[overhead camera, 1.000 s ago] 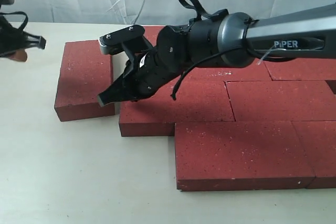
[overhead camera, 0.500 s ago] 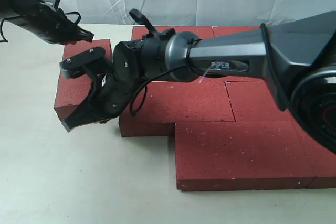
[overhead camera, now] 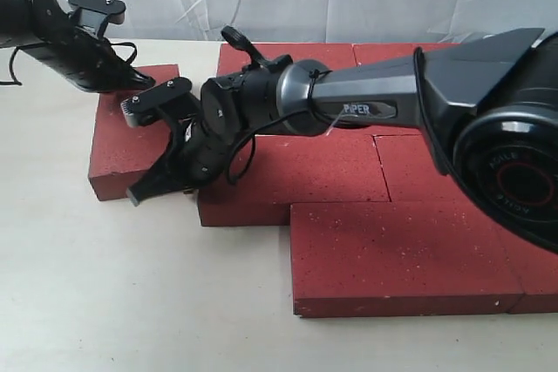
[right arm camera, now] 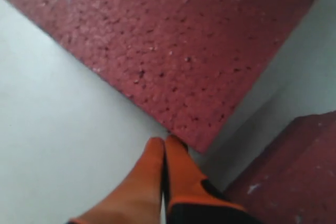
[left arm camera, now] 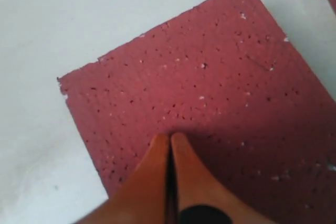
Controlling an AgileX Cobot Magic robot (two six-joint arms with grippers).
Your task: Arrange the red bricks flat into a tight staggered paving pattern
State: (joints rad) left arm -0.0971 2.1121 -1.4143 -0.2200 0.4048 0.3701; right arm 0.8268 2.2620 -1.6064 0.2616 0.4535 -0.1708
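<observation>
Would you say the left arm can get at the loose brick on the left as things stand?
Probably yes: the left gripper, shut, is right over the loose brick with nothing between; the right gripper is aside at its near corner.

A lone brick lies flat on the table at the left, a narrow gap away from the other bricks. Those lie flat and edge to edge in staggered rows to its right, and the front row starts further right than the row behind it. My left gripper is over the top of the lone brick, near its back edge. My right gripper reaches across the rows to the lone brick's front right corner, just beside the gap.
</observation>
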